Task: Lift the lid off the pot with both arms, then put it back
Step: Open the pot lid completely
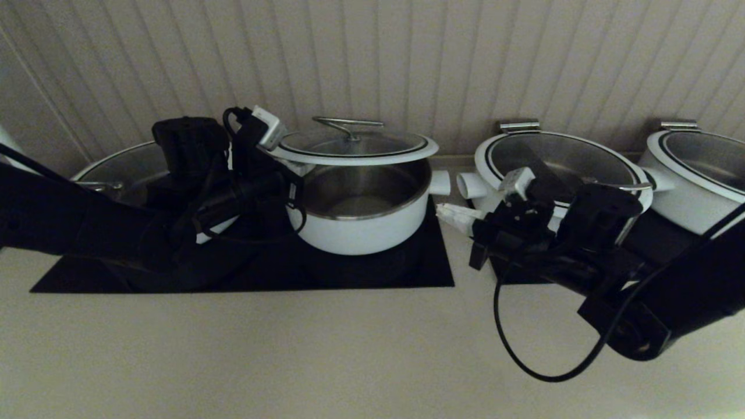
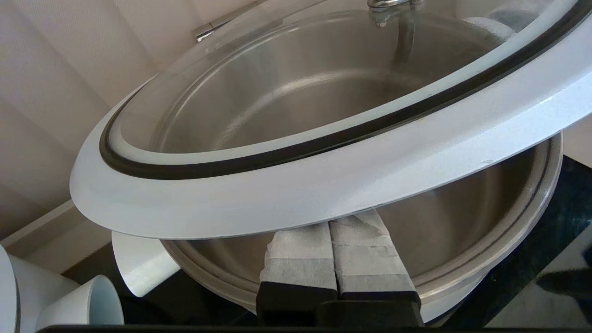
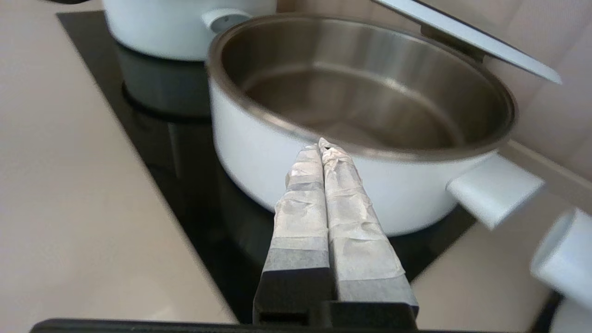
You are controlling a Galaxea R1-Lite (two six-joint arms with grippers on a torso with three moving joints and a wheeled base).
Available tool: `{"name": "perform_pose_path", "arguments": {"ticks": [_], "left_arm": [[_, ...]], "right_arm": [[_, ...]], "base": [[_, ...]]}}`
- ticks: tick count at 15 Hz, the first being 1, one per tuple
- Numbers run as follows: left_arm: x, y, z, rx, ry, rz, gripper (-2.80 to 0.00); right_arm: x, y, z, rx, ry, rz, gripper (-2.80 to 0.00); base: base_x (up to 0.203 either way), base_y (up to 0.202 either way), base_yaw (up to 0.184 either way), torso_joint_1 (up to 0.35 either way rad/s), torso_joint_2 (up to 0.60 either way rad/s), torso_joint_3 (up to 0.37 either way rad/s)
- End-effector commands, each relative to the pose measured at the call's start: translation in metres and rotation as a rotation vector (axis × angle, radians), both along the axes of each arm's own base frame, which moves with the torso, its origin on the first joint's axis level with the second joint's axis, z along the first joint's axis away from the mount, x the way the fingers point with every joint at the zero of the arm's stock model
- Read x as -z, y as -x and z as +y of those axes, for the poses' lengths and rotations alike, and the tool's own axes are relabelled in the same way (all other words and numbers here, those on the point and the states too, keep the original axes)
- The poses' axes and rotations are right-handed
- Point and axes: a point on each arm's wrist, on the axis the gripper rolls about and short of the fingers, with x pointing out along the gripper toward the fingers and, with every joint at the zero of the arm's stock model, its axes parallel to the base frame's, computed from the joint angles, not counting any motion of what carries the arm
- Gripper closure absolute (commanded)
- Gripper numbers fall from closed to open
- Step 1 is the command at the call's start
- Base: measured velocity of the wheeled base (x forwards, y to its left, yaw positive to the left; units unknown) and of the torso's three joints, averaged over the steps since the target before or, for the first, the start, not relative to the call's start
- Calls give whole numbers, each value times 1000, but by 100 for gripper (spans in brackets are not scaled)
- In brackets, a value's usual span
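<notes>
Left claw [image 1: 283,156] is seen in the head view at the left edge of the lid [image 1: 355,146], which is held raised above the pot [image 1: 364,212] on the black cooktop [image 1: 430,265]; the lid's right side is unsupported. Right claw [image 1: 451,215] is seen low beside the pot's right stub handle [image 1: 440,182], apart from the lid. Two wider pots [image 1: 559,169] are shown to the right on a second black cooktop.

Left wrist view: the left claw [image 2: 334,236], its wrapped fingers [image 2: 300,259] pressed together, is tucked beneath the lid's white rim [image 2: 323,185], so the lid appears propped from below rather than pinched. The steel interior of the pot [image 2: 462,231] is visible underneath.

Right wrist view: the right claw [image 3: 323,145] is shown closed on nothing, pointing at the pot's wall [image 3: 259,152], with the raised lid [image 3: 467,37] above the far rim.

Progress is judged as follows: the lift is done, though by one arm as far as is shown; returning the lid onto the pot remains.
</notes>
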Motion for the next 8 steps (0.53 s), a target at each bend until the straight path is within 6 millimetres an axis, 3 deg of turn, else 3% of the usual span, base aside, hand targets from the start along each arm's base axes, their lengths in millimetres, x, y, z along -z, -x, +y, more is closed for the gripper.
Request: {"name": "perform_pose_path", "arguments": {"ticks": [1, 5, 8], "left_arm": [[-2, 1, 0, 2, 1, -10, 0], [-3, 1, 0, 2, 1, -13, 0], [-4, 2, 0, 2, 3, -14, 0]], "right_arm": [[-7, 21, -9, 2, 15, -11, 0], [-6, 49, -31, 90, 48, 22, 0], [-2, 61, -60, 292, 55, 62, 0]], "base": [[0, 0, 0, 0, 0, 0], [0, 0, 0, 0, 0, 0], [0, 0, 0, 0, 0, 0]]}}
